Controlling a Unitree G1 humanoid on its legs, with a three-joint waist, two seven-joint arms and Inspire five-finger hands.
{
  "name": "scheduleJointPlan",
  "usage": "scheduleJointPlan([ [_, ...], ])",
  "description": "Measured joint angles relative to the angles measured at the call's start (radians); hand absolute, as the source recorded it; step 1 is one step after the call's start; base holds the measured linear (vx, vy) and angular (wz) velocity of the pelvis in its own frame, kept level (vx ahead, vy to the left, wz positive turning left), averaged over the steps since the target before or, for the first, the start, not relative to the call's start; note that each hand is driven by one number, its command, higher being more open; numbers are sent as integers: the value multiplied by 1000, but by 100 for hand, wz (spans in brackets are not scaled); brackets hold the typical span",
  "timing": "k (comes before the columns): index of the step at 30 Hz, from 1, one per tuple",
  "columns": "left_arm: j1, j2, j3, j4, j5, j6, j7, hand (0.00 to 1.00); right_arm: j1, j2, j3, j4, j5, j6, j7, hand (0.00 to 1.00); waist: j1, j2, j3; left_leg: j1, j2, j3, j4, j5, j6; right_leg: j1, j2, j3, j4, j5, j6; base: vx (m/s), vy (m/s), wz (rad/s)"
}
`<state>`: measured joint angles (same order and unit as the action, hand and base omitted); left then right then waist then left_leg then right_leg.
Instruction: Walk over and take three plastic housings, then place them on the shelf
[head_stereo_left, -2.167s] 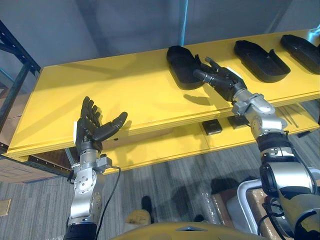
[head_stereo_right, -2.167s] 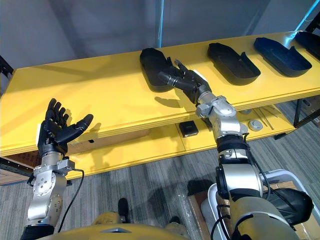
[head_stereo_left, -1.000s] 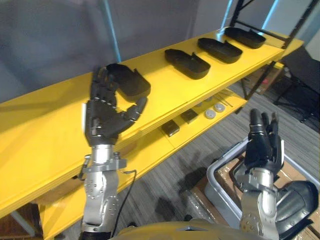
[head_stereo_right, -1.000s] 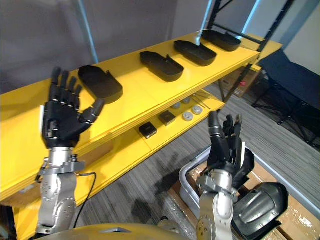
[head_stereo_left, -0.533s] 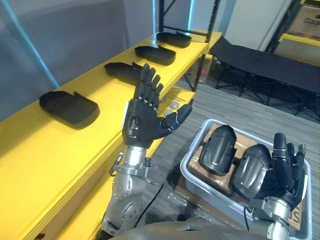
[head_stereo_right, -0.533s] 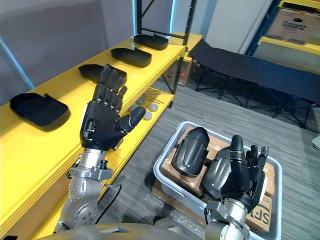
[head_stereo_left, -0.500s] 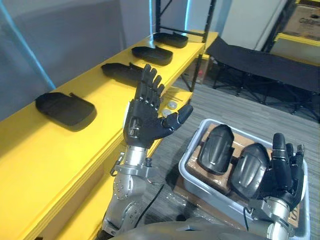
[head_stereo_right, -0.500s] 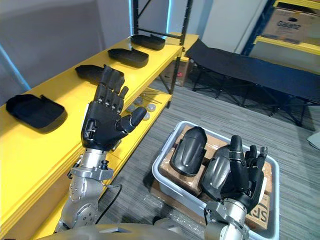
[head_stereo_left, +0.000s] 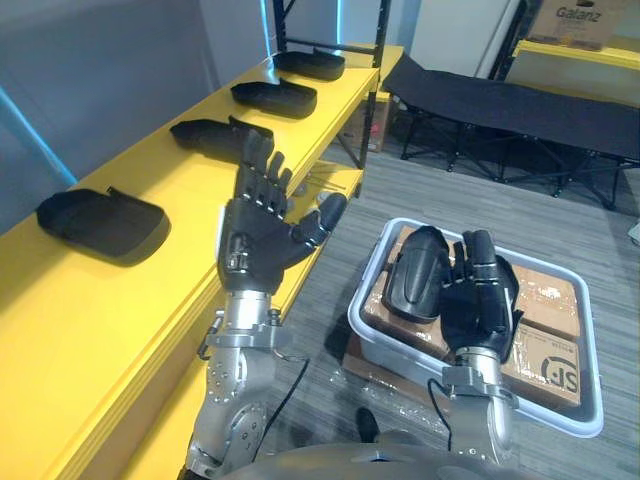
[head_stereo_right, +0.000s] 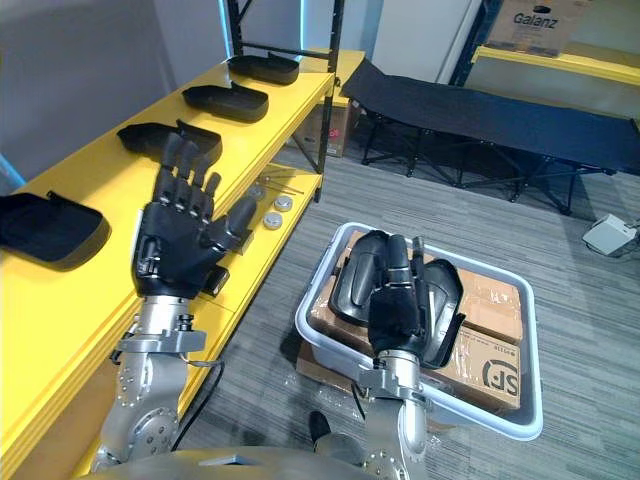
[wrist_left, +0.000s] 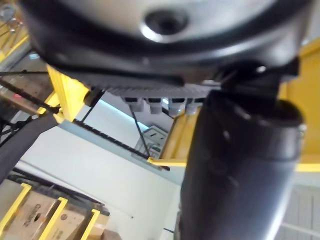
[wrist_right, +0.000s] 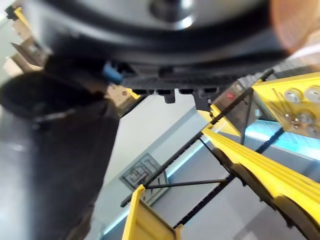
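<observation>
One long yellow shelf (head_stereo_left: 110, 320) runs along the robot's left, carrying four dark housings (head_stereo_left: 100, 220) in a row. Low to its right, a grey bin (head_stereo_right: 535, 380) holds two more plastic housings (head_stereo_right: 355, 268), their long axes pointing away from the robot. Directly before them hangs the right hand (head_stereo_right: 395, 305), fingers straight and empty, so it is nearer. The left hand (head_stereo_left: 255, 245), spread and empty, is raised beside the shelf edge.

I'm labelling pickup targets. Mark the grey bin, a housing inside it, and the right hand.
grey bin (head_stereo_right: 533, 350): right eye view, right rim.
housing (head_stereo_left: 410, 278): left eye view, domed top.
right hand (head_stereo_left: 478, 305): left eye view, middle, below the fingers.
</observation>
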<state>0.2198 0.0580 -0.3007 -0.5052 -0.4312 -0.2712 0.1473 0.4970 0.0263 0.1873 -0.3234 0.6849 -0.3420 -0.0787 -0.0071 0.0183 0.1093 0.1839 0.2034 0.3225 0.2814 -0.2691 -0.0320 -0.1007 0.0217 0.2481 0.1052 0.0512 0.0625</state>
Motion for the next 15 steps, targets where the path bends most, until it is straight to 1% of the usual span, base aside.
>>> scheduleJointPlan([
  [1, 8, -1, 5, 0, -2, -12, -2, 100, 19, 19, 2, 0, 0, 0, -1, 100, 2, 4, 13, -1, -10, -23, 16, -16, -2, -8, -4, 4, 30, -8, 7, -82, 55, -13],
  [2, 24, -2, 5, -1, -2, -14, -9, 100, 43, 31, 0, 0, 0, 0, -2, 100, 2, 16, 18, -1, -15, -32, 25, -39, -11, -20, -4, 8, 47, 4, 26, -102, 74, -25],
  [3, 32, -2, 6, -1, -3, -14, -10, 100, 57, 37, 0, 0, 1, 0, -1, 100, 3, 19, 20, -1, -19, -32, 29, -49, -13, -26, -4, 8, 55, 8, 32, -99, 79, -53],
  [4, 54, -3, 7, -1, -3, -14, -18, 100, 82, 42, -1, 0, 18, -1, 16, 100, 3, 22, 22, 0, -27, -25, 34, -73, -19, -37, -3, 3, 57, 24, 40, -110, 69, -73],
  [5, 75, -1, 15, -1, -3, -16, -27, 100, 99, 42, -2, 0, 50, -2, 37, 100, 5, 15, 29, 0, -33, -4, 47, -85, -20, -45, -5, -2, 44, 33, 29, -188, 74, -96],
  [6, 101, -1, 26, -1, 0, -16, -33, 100, 104, 36, -2, 1, 90, -1, 67, 100, 2, 8, 42, -1, -39, 26, 56, -87, -16, -39, -35, -60, 5, 29, -29, -234, 72, -99],
  [7, 110, -3, 31, -1, 5, -16, -32, 100, 91, 20, -17, 1, 119, -3, 87, 100, 6, 18, 47, 1, -36, 47, 38, -81, -8, -49, -54, -140, -3, -19, -101, -265, 69, -104],
  [8, 109, -1, 50, -7, 9, -18, -32, 100, 67, 3, -20, 3, 127, -8, 102, 100, 14, 26, 53, -4, -26, 86, 19, -62, -11, -101, -80, -201, 87, -26, -100, -206, 33, -91],
  [9, 98, -3, 83, -8, 9, -19, -31, 100, 29, -9, -11, 4, 125, -17, 111, 100, 14, 10, 52, -9, -33, 110, 11, -50, -20, -143, -122, -265, 264, -36, -105, -115, -8, -62],
  [10, 94, -3, 91, -8, 10, -19, -26, 100, 7, -15, -1, 7, 114, -20, 107, 100, 14, 5, 54, -5, -34, 113, 13, -48, -20, -143, -143, -283, 335, -50, -105, -64, -16, -34],
  [11, 94, -3, 118, -8, 10, -21, -16, 100, -47, -30, 34, 19, 92, -28, 97, 100, 19, 3, 53, -4, -31, 117, 26, -47, -20, -125, -178, -310, 414, -113, -98, -37, -36, -20],
  [12, 94, -1, 149, -5, 10, -28, -5, 100, -115, -35, 78, 59, 43, -43, 82, 100, 20, -8, 46, -18, -28, 115, 49, -47, -20, -119, -215, -334, 456, -136, -105, -45, -64, -19],
  [13, 92, 3, 167, -3, 9, -31, -5, 100, -145, -33, 99, 84, 24, -44, 71, 100, 19, -28, 38, -29, -31, 104, 66, -47, -20, -125, -210, -346, 444, -120, -81, -82, -105, -21],
  [14, 85, 11, 194, 13, 7, -33, -5, 100, -198, -33, 138, 131, 3, -39, 49, 100, 28, -16, 24, -75, -35, 38, 66, -49, -15, -129, -179, -355, 389, -74, -54, -162, -73, -50],
  [15, 79, 27, 210, 30, 5, -33, -8, 100, -248, -31, 155, 187, -38, -36, 28, 100, 45, 3, 15, -117, -32, -25, 32, -46, -15, -131, -127, -334, 248, 18, 1, -144, -43, -73],
])
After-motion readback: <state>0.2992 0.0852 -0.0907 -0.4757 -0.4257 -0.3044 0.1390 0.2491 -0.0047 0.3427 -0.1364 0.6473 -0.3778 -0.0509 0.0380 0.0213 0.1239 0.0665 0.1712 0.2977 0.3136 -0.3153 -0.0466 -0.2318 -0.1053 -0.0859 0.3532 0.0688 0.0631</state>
